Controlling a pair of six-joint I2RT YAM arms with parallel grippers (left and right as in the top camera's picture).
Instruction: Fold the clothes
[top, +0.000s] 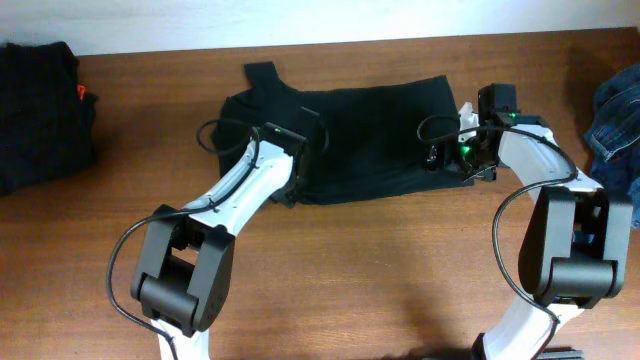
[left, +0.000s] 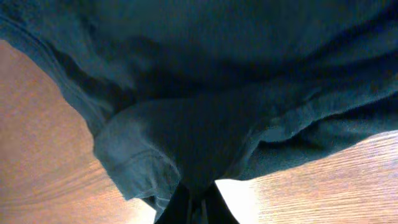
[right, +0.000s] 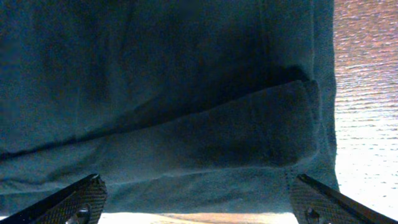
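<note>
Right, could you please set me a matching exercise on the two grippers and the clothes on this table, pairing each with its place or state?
Column one:
1. left gripper
2. right gripper
3. black T-shirt
4. blue garment

Column two:
A. bunched at the right edge of the table
B. open wide at the shirt's edge
C. spread out in the middle of the table
D. closed on a fold of dark cloth

Pairs: 1-D, 2-B, 3-C, 4-A
</note>
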